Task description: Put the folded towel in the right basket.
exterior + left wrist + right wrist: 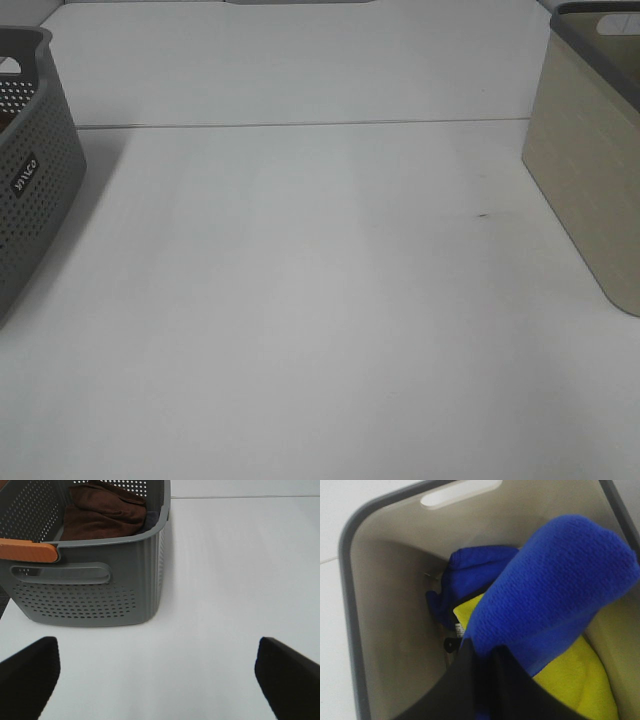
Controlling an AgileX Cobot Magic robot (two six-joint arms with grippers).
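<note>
Over the right basket (385, 605) at three o'clock, my right gripper (482, 655) is clamped on the folded towel (555, 590) by its edge, and I judge the cloth soft, light and droopy; the left gripper (156, 650) gapes empty.

Finding: one small dark label (22, 172) with pale lettering is fixed to the perforated wall of the grey basket (45, 215). Its characters are too blurred to read.

Grey basket (30, 170) left, beige basket (590, 170) right, white table (300, 300) between
</note>
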